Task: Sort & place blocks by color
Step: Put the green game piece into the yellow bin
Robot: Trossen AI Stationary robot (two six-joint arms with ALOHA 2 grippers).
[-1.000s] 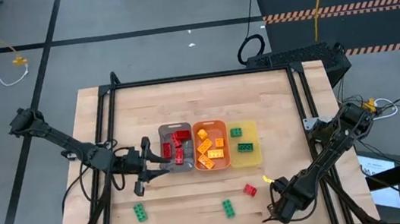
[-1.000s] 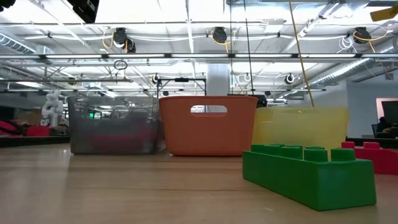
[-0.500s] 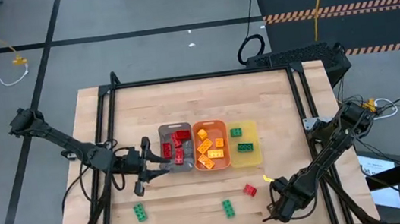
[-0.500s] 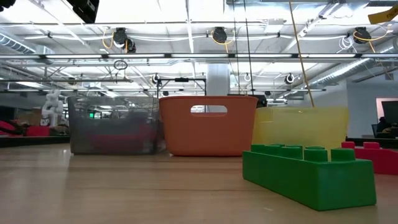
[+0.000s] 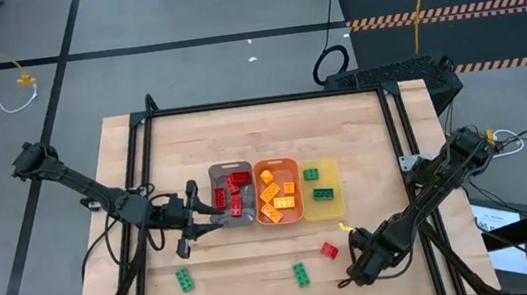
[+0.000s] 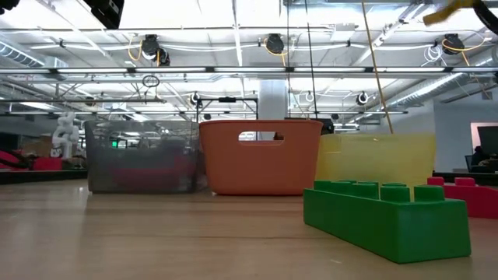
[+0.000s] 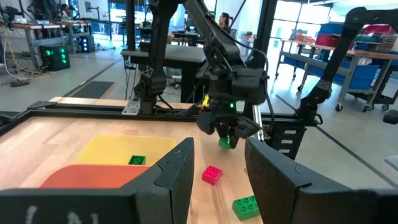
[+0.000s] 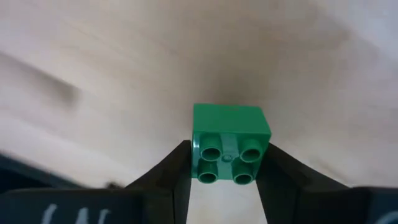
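Three trays stand side by side mid-table: grey (image 5: 232, 197) with red blocks, orange (image 5: 277, 194) with orange blocks, yellow (image 5: 321, 189) with two green blocks. Loose on the near half of the table lie a green block (image 5: 185, 279), another green block (image 5: 301, 274) and a red block (image 5: 329, 250). My right gripper (image 5: 352, 272) hangs near the front edge, right of the red block, shut on a small green block (image 8: 230, 149). My left gripper (image 5: 194, 214) stands open beside the grey tray's left side, nothing between its fingers (image 7: 177, 171). My right gripper pinches the small green block by two opposite side walls (image 8: 198, 163) between its two fingers, the four studs facing back toward the wrist. The fingers point down from above. The block (image 7: 224, 144) hangs at the fingertips, clear of the table.
The black frame rail (image 5: 268, 100) runs round the table. In the low view the big green block (image 6: 385, 218) and a red one (image 6: 467, 196) stand in front of the trays (image 6: 261, 159). Bare wood lies left of the grey tray and behind the trays.
My right arm has shifted a little toward the table's left edge, nearer the red block. The left arm and the loose blocks have kept still.
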